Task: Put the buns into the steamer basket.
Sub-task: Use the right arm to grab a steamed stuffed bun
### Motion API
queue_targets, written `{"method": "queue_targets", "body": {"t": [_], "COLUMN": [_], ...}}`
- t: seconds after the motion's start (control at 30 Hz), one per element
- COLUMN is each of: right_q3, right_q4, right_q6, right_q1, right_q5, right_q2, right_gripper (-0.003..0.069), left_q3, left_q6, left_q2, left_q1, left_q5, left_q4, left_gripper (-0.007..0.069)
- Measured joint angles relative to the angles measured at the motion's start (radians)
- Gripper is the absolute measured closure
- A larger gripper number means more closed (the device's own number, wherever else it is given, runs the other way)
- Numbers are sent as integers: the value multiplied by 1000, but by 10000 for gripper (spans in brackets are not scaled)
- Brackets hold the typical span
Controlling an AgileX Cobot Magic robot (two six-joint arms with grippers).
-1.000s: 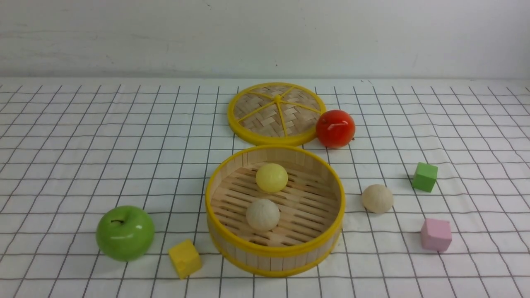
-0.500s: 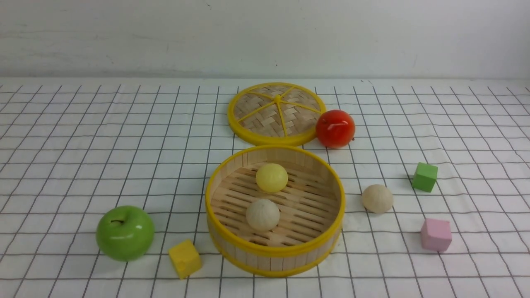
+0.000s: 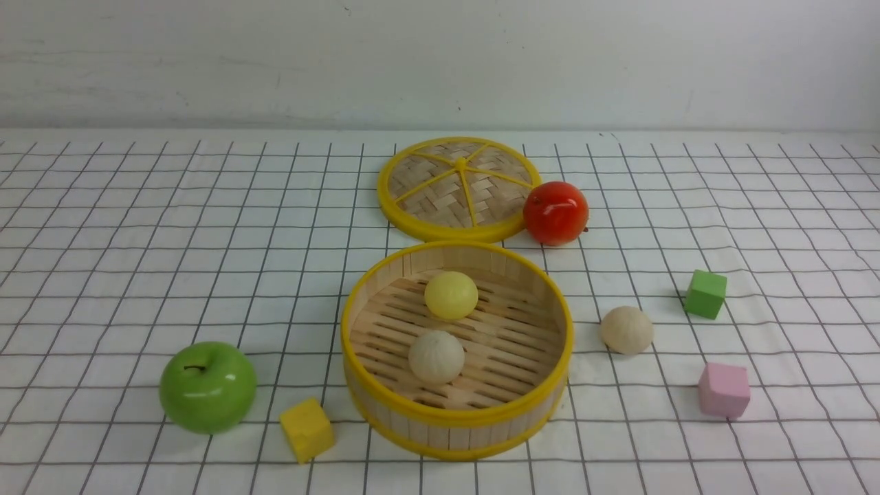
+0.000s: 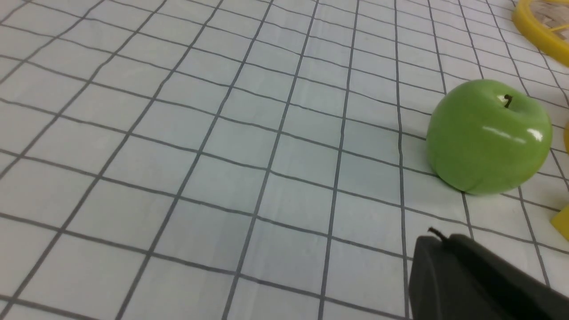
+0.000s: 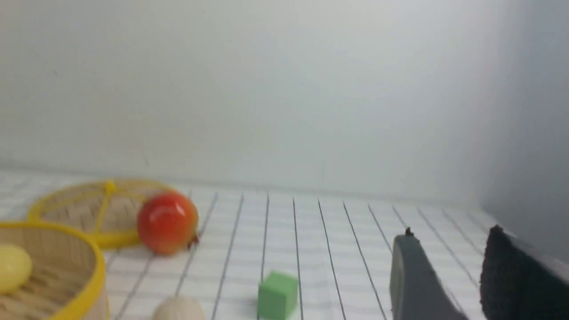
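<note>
Bun [image 3: 626, 329] beside the steamer basket [image 3: 457, 412] is looking light and matte, likely suiting a gentle side pinch; right claw [image 5: 452, 235] is gaping empty, left claw [image 4: 466, 275] I cannot tell

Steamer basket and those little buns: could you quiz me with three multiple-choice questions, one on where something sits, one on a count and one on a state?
1. Where is the loose cream bun relative to the steamer basket?
A. To its left, by the green apple
B. Inside it
C. To its right, on the checked cloth

2. How many buns lie inside the steamer basket?
A. One
B. Two
C. Three

3. How is the lid?
A. Off, lying flat behind the basket
B. Closed on the basket
C. Standing on edge against the wall

Answers:
1 C: it rests between the basket and the green cube.
2 B: the yellow bun and the second cream bun sit on the slats.
3 A: the lid lies flat on the cloth, and the basket is open on top.
</note>
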Motion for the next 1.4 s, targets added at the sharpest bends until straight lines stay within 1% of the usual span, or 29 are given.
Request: {"method": "queue_targets", "body": {"t": [0.07, 0.1, 0.17, 0.2, 0.23, 0.27, 0.3, 0.33, 0.37, 0.4, 0.53, 0.63, 0.73, 0.8, 0.9, 0.93, 0.97, 1.03, 1.07, 1.13, 1.2, 1.33, 1.4], "right_q3": [0, 0, -2, -19, -56, -72, -135, -171, -296, -339, -581, -688, -709, -706, -663, -658, -645, -644, -648, -656, -695, -795, -829], "right_q4": [-2, -2, 5, 17, 26, 29, 37, 37, 26, 17, -68, -115, -165, -193, -257, -259, -275, -278, -279, -279, -279, -231, -208], "right_q6": [0, 0, 27, 83, 163, 175, 245, 276, 353, 364, 437, 444, 435, 432, 429, 429, 434, 448, 483, 512, 553, 563, 552], "right_q1": [0, 0, 0, 0, 0, 0, 0, 0, 0, 0, 0, 0, 10, 22, 86, 96, 133, 165, 192, 213, 256, 323, 344], "right_q5": [-105, -130, -232, -286, -294, -291, -266, -245, -159, -124, 120, 259, 306, 301, 193, 187, 154, 151, 160, 191, 283, 462, 511], "right_q2": [0, 0, 0, 2, 10, 12, 36, 51, 108, 131, 303, 452, 575, 621, 740, 746, 807, 852, 918, 973, 1097, 1277, 1326], "right_gripper": [420, 420, 420, 420, 420, 420, 420, 420, 420, 420, 420, 420, 420, 420, 420, 420, 420, 420, 420, 420, 420, 420, 420], "left_q3": [0, 0, 0, 0, 0, 0, 0, 0, 0, 0, 0, 0, 0, 0, 0, 0, 0, 0, 0, 0, 0, 0, 0], "left_q6": [0, 0, 0, 0, 0, 0, 0, 0, 0, 0, 0, 0, 0, 0, 0, 0, 0, 0, 0, 0, 0, 0, 0], "left_q2": [0, 0, 0, 0, 0, 0, 0, 0, 0, 0, 0, 0, 0, 0, 0, 0, 0, 0, 0, 0, 0, 0, 0], "left_q1": [0, 0, 0, 0, 0, 0, 0, 0, 0, 0, 0, 0, 0, 0, 0, 0, 0, 0, 0, 0, 0, 0, 0], "left_q5": [0, 0, 0, 0, 0, 0, 1, 1, 1, 1, 1, 1, 1, 1, 1, 1, 1, 1, 1, 1, 1, 1, 1], "left_q4": [0, 0, 0, 0, 1, 1, 1, 1, 2, 1, 2, 3, 3, 3, 3, 3, 3, 3, 3, 3, 3, 3, 3], "left_gripper": [620, 620, 620, 620, 620, 620, 620, 620, 620, 620, 620, 616, 612, 609, 606, 606, 605, 603, 602, 600, 596, 595, 594]}}
